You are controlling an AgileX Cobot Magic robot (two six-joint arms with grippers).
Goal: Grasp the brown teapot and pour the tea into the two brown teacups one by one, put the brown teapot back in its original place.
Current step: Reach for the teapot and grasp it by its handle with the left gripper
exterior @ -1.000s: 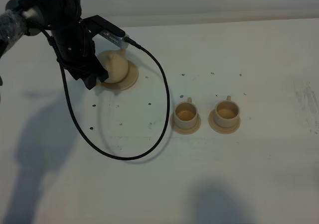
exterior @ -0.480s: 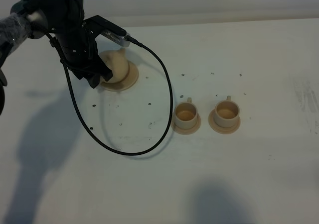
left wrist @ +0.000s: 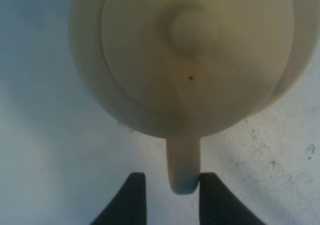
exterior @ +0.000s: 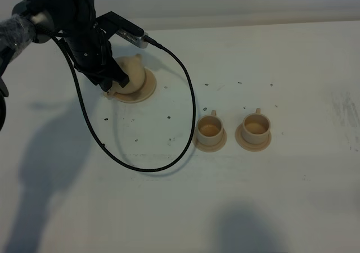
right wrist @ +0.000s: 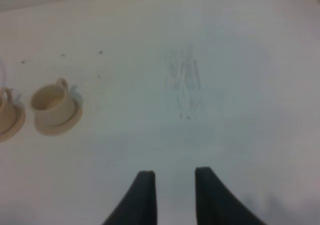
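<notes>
The brown teapot (exterior: 133, 73) stands on its round saucer, the original place (exterior: 145, 90), at the back left of the table. My left gripper (exterior: 111, 84) hangs over the teapot's near-left side. In the left wrist view the left gripper (left wrist: 172, 177) is open. The teapot's loop handle (left wrist: 183, 165) lies between its fingers, close against one and with a gap to the other. The two brown teacups (exterior: 209, 129) (exterior: 256, 126) sit on their saucers at centre right. My right gripper (right wrist: 173, 171) hovers open over bare table, with one teacup (right wrist: 50, 103) off to its side.
A black cable (exterior: 169, 157) loops from the left arm across the table in front of the teapot, passing close to the left teacup. Scuff marks (exterior: 344, 109) show at the right edge of the table.
The left arm has shifted a little toward the back and right and hides more of the teapot. The cable loop has moved with it. The teacups have not moved.
</notes>
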